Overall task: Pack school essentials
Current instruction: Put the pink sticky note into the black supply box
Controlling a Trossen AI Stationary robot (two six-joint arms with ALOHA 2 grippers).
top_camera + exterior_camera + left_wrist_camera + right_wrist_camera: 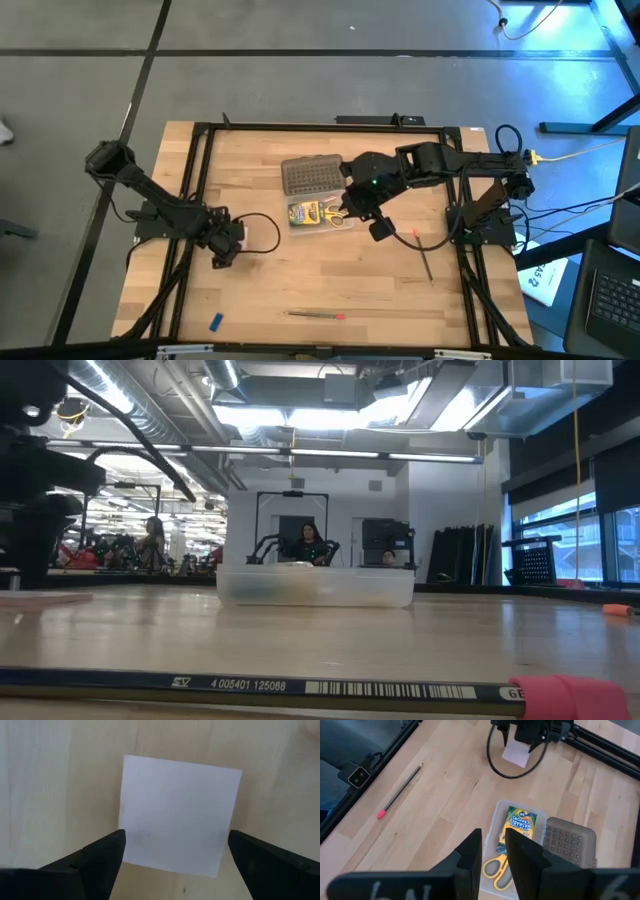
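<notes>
The pink square notepad (177,815) lies flat on the table at the left. My left gripper (175,847) hovers over it, open, one finger beside each near corner. My right gripper (493,850) hangs high above the right end of the clear case (320,213), empty, its fingers a narrow gap apart. In the case lie the green-yellow crayon box (520,822) and the yellow-handled scissors (497,870). One pencil (315,314) lies near the front edge. Another pencil (425,255) lies right of my right gripper. The blue eraser (215,322) sits front left.
The grey studded lid (312,175) lies on the table just beyond the case. A black cable loop (265,235) curls beside the notepad. Black frame rails (195,200) run along both sides of the table. Bare wood lies between the case and the front pencil. People sit in the room behind.
</notes>
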